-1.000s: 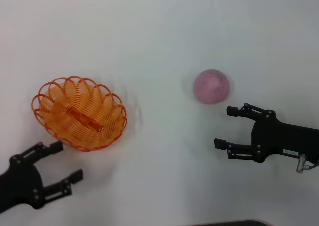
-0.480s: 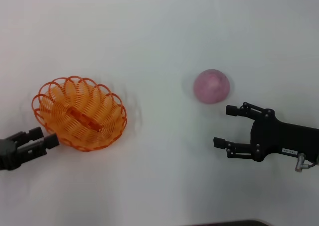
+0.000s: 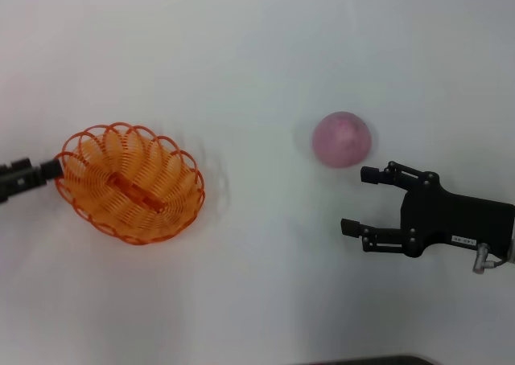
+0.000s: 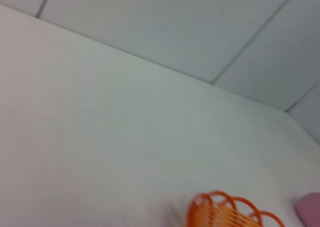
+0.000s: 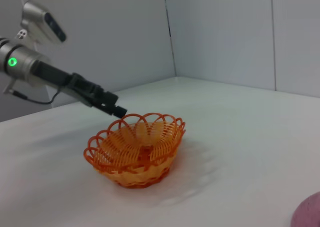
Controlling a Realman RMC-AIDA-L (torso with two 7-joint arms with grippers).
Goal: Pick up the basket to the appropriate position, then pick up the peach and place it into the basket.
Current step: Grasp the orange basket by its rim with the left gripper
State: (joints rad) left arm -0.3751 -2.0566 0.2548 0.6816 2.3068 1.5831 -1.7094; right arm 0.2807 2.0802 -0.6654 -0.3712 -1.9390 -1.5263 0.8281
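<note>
On the left side of the table [image 3: 257,43] we see the basket [image 3: 129,183] standing upright with its opening up, and the left tool [image 3: 50,170] has its tip right at the outer rim, on the side away from the peach [image 3: 342,139]. From the right wrist view the left tool [image 5: 114,108] looks narrow and meets the scalloped edge at rim height, but we cannot tell if it already pinches a loop or only touches it. We judge this approach is chosen because the open wire loops of the rim give a thin place to grip, while the wide body of the basket would not fit between the fingers. The peach lies on the table to the right, well apart from the basket, and it is not held by anything. The right tool [image 3: 359,199] waits near the peach, on the side nearer to the robot, with its fingers spread wide and pointing toward the middle of the table; one fingertip is just beside the fruit but does not touch it. We think it is kept there so it can take the peach once the basket is in its place. The basket step is not yet done.
</note>
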